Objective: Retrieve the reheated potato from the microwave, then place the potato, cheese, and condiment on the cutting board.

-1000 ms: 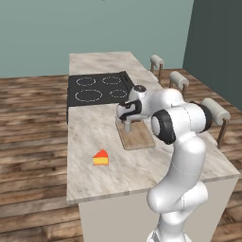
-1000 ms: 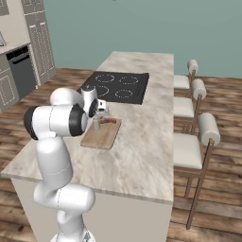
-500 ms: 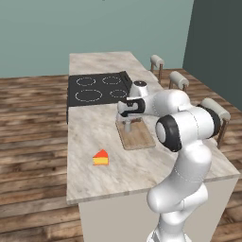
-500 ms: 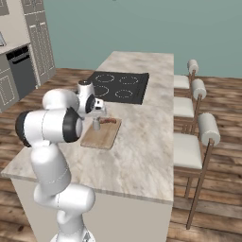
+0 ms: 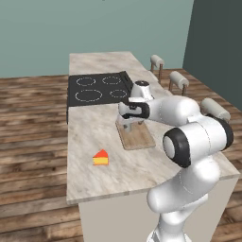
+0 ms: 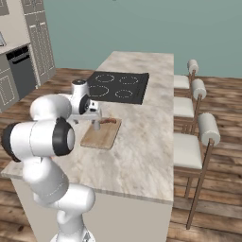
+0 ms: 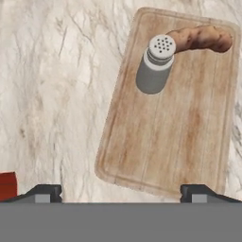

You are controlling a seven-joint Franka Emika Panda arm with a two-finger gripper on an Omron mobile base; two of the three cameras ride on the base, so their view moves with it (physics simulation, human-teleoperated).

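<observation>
The light-brown cutting board (image 7: pixel 184 132) lies on the marble island, also seen as the board (image 5: pixel 140 140) in the left base view. On its far end the grey condiment shaker (image 7: pixel 156 66) stands upright, a little apart from the tan potato (image 7: pixel 203 38) that lies beside it. My gripper (image 7: pixel 121 194) hovers open above the board, with nothing between the fingers. In the base views the gripper (image 5: pixel 128 118) (image 6: pixel 93 115) hangs over the shaker (image 6: pixel 96 125). The cheese (image 5: pixel 100 157), a yellow wedge with a red top, lies on the counter to the board's left; its red edge (image 7: pixel 7 185) shows low in the hand view.
A black cooktop (image 5: pixel 97 89) is set into the island beyond the board. Three bar stools (image 6: pixel 198 90) line the island's right side. Bare marble counter (image 6: pixel 142 151) stretches in front of and right of the board. Grey cabinets (image 6: pixel 38 42) stand far left.
The hand has drawn back a little from the shaker and stays open. The arm's elbow has swung lower and nearer the cameras. Shaker, potato and cheese have not moved.
</observation>
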